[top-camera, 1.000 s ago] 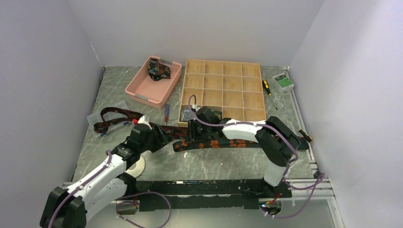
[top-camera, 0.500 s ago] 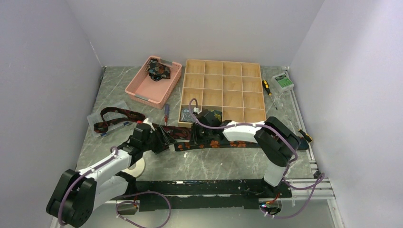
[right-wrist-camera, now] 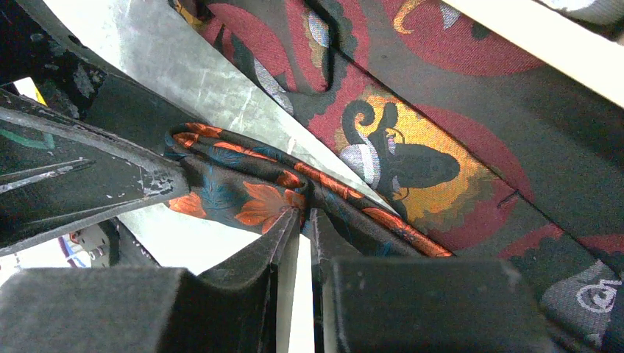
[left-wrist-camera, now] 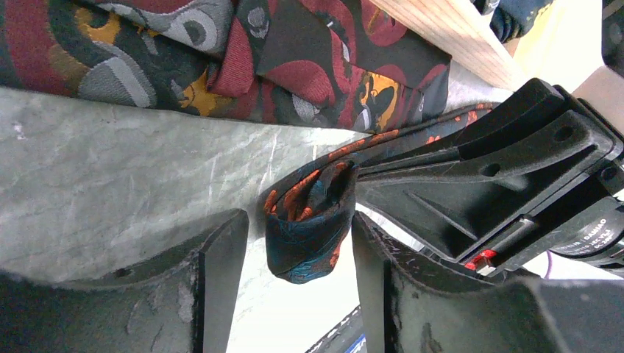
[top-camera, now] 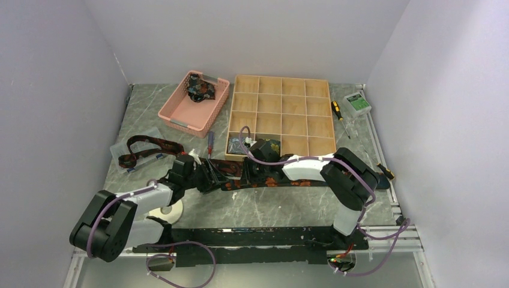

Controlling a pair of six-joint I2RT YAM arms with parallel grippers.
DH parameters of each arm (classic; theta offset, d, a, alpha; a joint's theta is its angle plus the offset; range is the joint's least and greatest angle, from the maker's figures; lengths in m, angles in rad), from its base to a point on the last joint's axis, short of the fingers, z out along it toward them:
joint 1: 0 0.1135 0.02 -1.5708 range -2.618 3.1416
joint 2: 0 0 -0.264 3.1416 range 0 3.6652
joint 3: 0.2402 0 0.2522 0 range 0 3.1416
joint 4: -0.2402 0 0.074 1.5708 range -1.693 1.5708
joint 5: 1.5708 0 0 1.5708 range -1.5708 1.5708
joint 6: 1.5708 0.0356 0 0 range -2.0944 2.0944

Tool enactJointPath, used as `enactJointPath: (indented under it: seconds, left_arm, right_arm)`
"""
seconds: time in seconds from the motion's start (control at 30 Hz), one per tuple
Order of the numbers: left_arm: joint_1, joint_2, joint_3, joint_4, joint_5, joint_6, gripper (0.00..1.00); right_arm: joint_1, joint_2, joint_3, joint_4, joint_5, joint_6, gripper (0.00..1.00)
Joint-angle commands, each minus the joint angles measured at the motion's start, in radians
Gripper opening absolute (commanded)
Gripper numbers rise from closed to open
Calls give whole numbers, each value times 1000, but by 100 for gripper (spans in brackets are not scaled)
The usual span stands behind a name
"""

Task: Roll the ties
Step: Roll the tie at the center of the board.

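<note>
Left wrist view: dark tie (left-wrist-camera: 313, 213) w/ orange flowers, rolled end on the table (left-wrist-camera: 110, 169) btw. spread jaws of left gripper (left-wrist-camera: 294, 254), while right gripper (right-wrist-camera: 300, 220) seems pinched onto it just beside.

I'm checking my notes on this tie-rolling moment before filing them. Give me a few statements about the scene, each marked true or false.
1. The left claw straddles the rolled end of the navy tie. True.
2. The right claw stands wide open, clear of any fabric. False: it is nearly closed, pinching the navy tie.
3. The pink basket is empty. False: a dark bundled tie lies in it.
4. A maroon tie lies along the wall of the wooden tray. True.
</note>
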State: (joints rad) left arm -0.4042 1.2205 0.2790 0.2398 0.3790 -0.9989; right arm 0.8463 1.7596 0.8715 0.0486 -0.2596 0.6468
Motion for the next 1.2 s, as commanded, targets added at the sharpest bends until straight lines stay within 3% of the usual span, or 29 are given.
enactJointPath:
  seconds: [0.0, 0.87, 1.17]
  left_arm:
    - [4, 24, 14, 67, 54, 2, 57]
    - [4, -5, -40, 27, 55, 29, 36]
    - [3, -44, -2, -85, 24, 78, 17]
  right_arm:
    - [3, 13, -29, 7, 48, -29, 16]
    - [40, 60, 8, 56, -12, -10, 15]
    - [39, 35, -14, 42, 13, -16, 17]
